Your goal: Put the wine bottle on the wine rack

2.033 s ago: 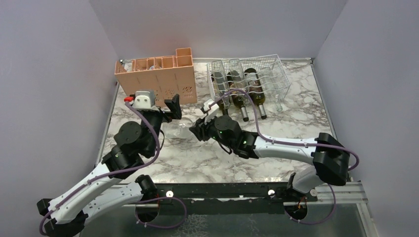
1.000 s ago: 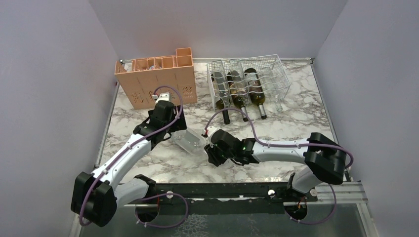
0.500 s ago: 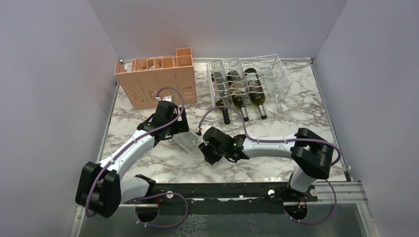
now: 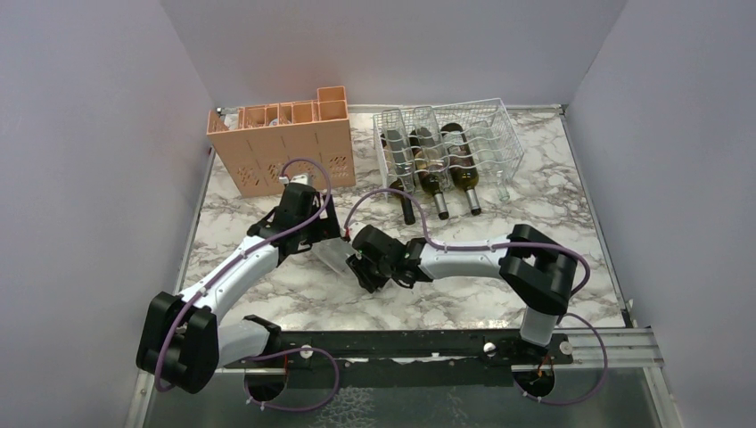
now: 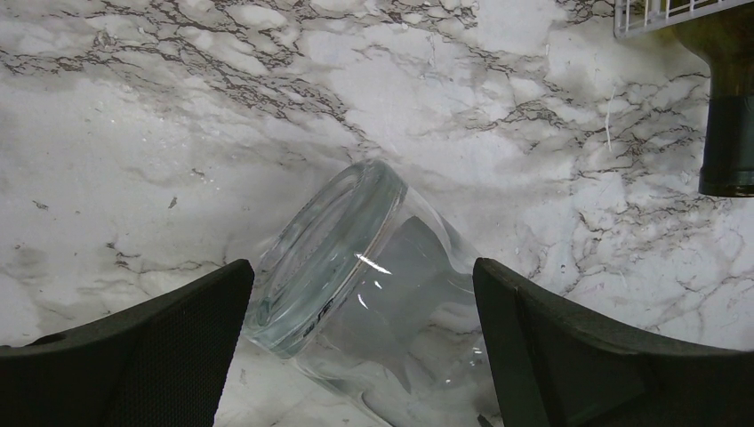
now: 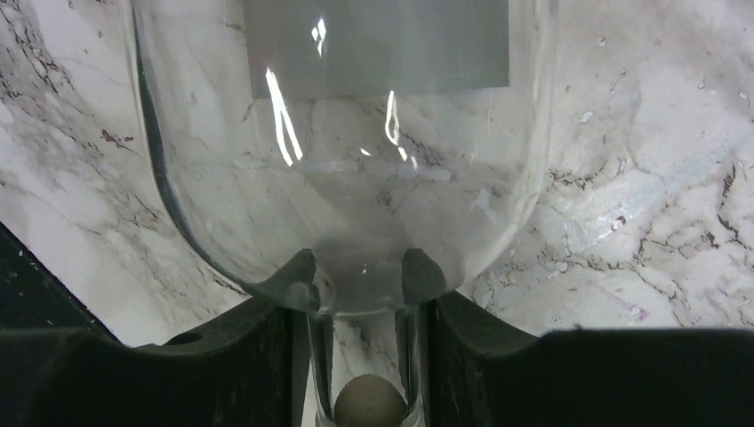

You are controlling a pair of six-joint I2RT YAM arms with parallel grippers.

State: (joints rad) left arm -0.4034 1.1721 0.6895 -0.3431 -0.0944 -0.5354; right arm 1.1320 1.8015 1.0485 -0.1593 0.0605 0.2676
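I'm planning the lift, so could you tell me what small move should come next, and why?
Probably close the right gripper on the clear bottle's neck: that gripper stands part open around it, while the left gripper stands open astride the base. The bottle lies on the table, so holding both ends should steady the lift toward the wine rack.

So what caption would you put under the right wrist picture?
Right claw about to close on the neck of a clear wine bottle lying on the marble table.
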